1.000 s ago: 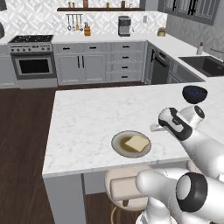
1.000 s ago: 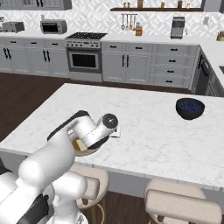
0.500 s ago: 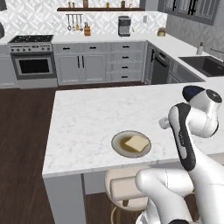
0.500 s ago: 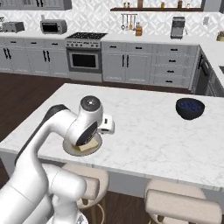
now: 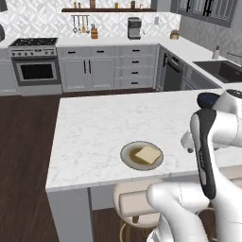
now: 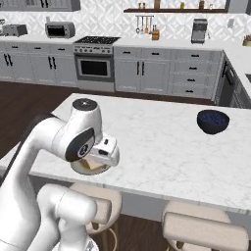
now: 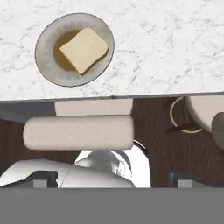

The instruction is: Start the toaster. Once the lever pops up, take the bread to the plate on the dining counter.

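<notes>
Bread [image 5: 148, 154] lies flat on the plate [image 5: 127, 153], a little toward its right side, nothing touching it. In the hand view the slice [image 7: 84, 50] sits turned at an angle inside the plate rim [image 7: 45, 59]. Plate is on the dining worktop [image 5: 99, 127], close to the near edge, above the padded stools [image 7: 78, 131].

Claw [image 7: 111, 186]: only the finger tips show at the bottom of the hand view, standing wide apart, nothing between them. It holds nothing and sits well apart from the bread, over the near edge of the worktop and looking down.

Dark blue bowl [image 6: 213, 121] sits further right on the same worktop, well clear of the plate. Toaster [image 6: 13, 30] is on the far back worktop, far left.

My read: delivery step looks done, bread is where the task wants it. Next move calls for nothing more than pulling the arm clear without clipping the plate.
</notes>
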